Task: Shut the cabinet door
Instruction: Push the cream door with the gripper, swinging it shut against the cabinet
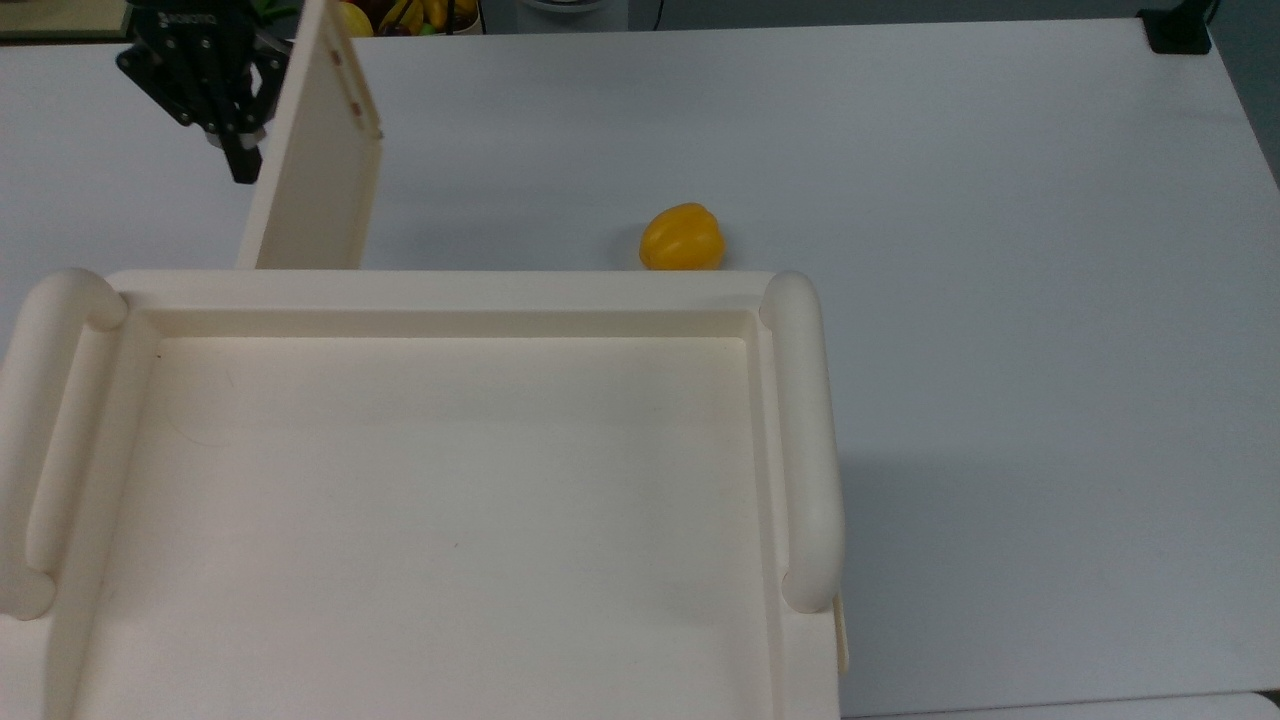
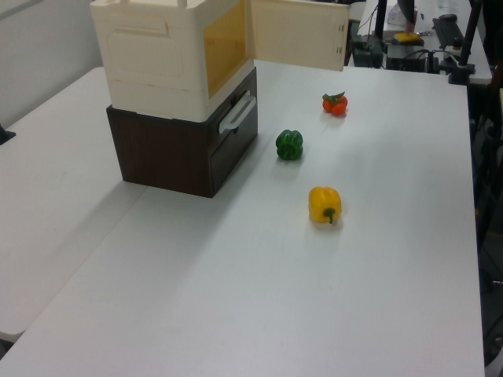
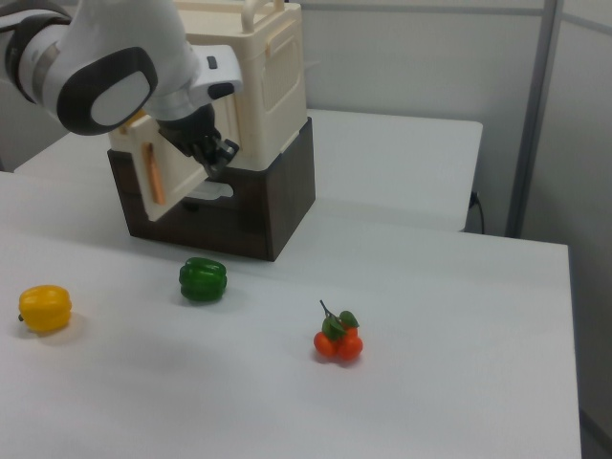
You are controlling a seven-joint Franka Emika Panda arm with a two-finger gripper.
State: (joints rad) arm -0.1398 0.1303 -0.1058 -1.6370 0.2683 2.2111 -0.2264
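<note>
The cabinet (image 1: 450, 500) is a big cream box with a recessed top and tubular side rails; it also stands in the left view (image 2: 157, 55) and the right view (image 3: 273, 76). Its door (image 1: 318, 160) stands open, hinged at the top view's left front corner and leaning toward the top view's right. The same door (image 2: 299, 35) juts out in the left view. My black gripper (image 1: 243, 165) is shut with nothing in it, pressed against the door's outer face on the top view's left. In the right view the gripper (image 3: 220, 153) touches the door (image 3: 172, 182).
A dark brown drawer unit (image 2: 185, 153) carries the cabinet. On the white table (image 1: 900, 150) lie a yellow pepper (image 1: 682, 237), a green pepper (image 2: 289, 144) and a bunch of tomatoes (image 2: 335, 103). The white arm (image 3: 115, 67) reaches over the table in the right view.
</note>
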